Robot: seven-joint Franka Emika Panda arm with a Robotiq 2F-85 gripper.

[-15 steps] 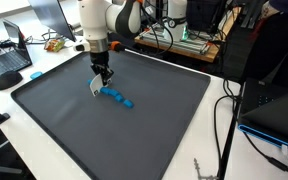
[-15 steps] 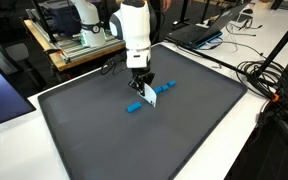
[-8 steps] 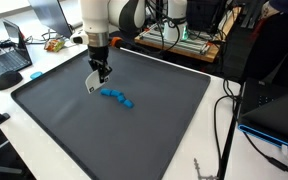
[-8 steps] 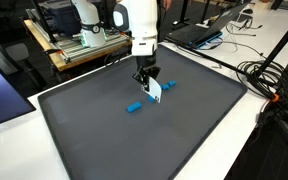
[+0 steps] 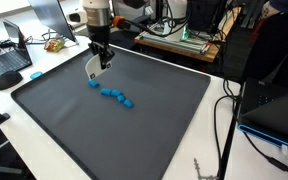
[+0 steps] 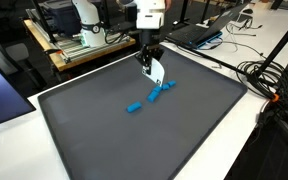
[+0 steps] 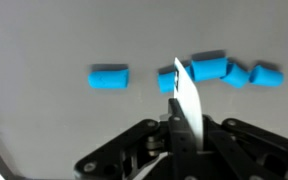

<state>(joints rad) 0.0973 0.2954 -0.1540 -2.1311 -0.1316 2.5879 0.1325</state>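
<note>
Hand [image 5: 98,62], item one: pressed together on a white card [image 5: 91,68], pinching it by its upper end; hangs from the arm over the dark mat [image 5: 144,135], raised clear of it in both exterior views, toward the bench [image 5: 34,142] edge that carries the laptop [image 5: 9,62]

White card, item two: thin, flat, narrow; tilted, lower end pointing down at the mat; seen again under the hand [image 6: 152,62] as a pale blade [image 6: 157,72]; in the wrist view stands upright between the black fingers [image 7: 134,145], its tip [image 7: 187,95] covering part of one block

Blue blocks [image 5: 117,96], item three: five small pieces on the mat, near its middle but nearer the laptop edge; four in a slanted row, close together or touching; single block [image 5: 92,85] set a little apart at the row's end, off to one side of the card; same row [image 6: 163,91] and single block [image 6: 134,106] in an exterior view; in the wrist view, single block [image 7: 109,76] left of the card, row [image 7: 229,71] running right from it

Surroundings: cables [image 5: 224,110] along the bench edge beside the mat
</note>
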